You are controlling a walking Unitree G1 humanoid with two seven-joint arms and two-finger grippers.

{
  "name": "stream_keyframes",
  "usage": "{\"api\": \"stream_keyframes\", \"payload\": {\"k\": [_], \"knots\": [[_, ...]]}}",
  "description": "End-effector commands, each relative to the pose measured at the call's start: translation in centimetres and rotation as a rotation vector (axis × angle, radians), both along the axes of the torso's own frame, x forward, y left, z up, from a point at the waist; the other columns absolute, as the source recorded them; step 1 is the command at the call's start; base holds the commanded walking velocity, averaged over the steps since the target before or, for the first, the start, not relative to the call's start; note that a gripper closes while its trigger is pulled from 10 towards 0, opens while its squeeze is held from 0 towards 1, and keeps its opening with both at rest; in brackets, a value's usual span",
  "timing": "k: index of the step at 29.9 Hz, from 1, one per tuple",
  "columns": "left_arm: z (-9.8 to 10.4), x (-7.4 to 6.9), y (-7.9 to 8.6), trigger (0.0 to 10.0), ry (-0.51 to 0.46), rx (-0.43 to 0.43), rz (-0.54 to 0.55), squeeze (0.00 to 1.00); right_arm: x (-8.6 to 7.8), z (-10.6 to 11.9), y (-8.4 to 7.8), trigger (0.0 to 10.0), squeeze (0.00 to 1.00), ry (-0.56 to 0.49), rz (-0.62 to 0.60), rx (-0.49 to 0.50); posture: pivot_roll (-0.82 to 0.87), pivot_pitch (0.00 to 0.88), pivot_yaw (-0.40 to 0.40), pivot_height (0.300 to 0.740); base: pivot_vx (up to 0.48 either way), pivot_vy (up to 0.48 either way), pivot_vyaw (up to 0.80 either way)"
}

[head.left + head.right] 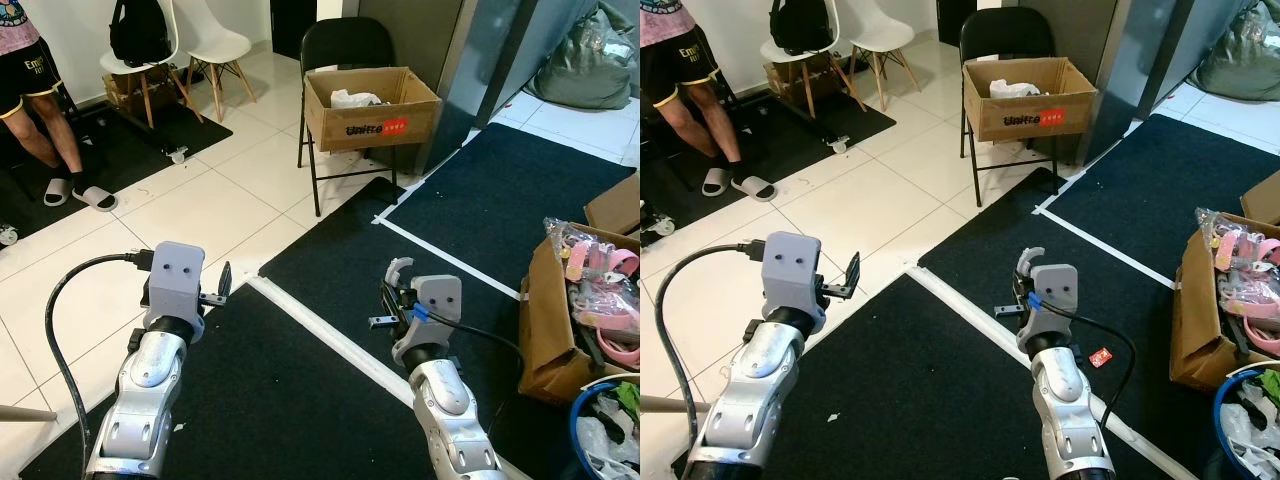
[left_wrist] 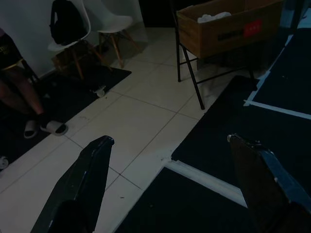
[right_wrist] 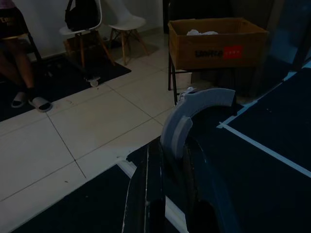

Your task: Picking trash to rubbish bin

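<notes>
My right gripper point(image 1: 390, 292) hovers over the black mat point(image 1: 300, 400), shut on a curved pale grey strip point(image 3: 199, 109) that sticks up between its fingers; the strip point(image 1: 397, 268) also shows from the head. To the left, my left gripper point(image 1: 222, 284) hangs above the mat's edge, its fingers point(image 2: 92, 165) wide apart with nothing between them. A blue bin point(image 1: 583, 425) with crumpled trash inside stands at the near right corner. Beside my right arm, a small red wrapper point(image 1: 1100, 357) lies on the mat.
A folding chair point(image 1: 345, 45) ahead carries a cardboard box point(image 1: 370, 110) with white paper in it. On the right stands a brown box point(image 1: 548, 330) of pink items. A person's legs point(image 1: 45, 130) and white chairs point(image 1: 215, 45) are at the far left. White tape point(image 1: 330, 335) crosses the mat.
</notes>
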State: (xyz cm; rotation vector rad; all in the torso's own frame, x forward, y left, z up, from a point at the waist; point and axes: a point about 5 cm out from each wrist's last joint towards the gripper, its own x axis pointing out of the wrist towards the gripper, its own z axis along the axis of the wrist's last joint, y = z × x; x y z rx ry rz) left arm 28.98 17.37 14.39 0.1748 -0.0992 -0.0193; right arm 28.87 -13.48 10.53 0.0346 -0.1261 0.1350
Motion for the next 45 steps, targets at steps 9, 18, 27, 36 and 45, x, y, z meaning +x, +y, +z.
{"api": "stream_keyframes", "payload": {"k": [9,18,27,36,45], "knots": [[-0.62,-0.04,0.81,10.0,0.024,-0.005,0.070,0.00,0.14,-0.15,-0.39,10.0,0.00,0.009,0.011,-0.012,0.03,0.128,0.016,0.740,0.000,0.000,0.00],[-0.79,0.01,0.49,10.0,0.027,-0.012,0.065,0.00,0.29,0.08,-0.37,10.0,0.00,0.004,0.011,-0.013,0.02,0.125,0.006,0.740,0.216,0.000,0.00],[-0.95,-0.15,0.31,10.0,0.029,-0.019,0.067,0.00,0.43,0.10,-0.39,10.0,0.00,0.007,0.027,-0.027,0.01,0.123,-0.010,0.740,0.256,0.000,0.00],[-1.16,-0.30,0.11,10.0,0.034,-0.021,0.064,0.00,0.51,0.08,-0.45,10.0,0.00,0.012,0.029,-0.033,0.01,0.127,-0.017,0.740,0.263,0.000,0.00],[-1.19,-0.29,0.15,10.0,0.031,-0.019,0.074,0.00,0.47,-0.04,-0.40,10.0,0.00,0.023,0.029,-0.020,0.00,0.131,-0.023,0.740,0.262,0.000,0.00]]}}
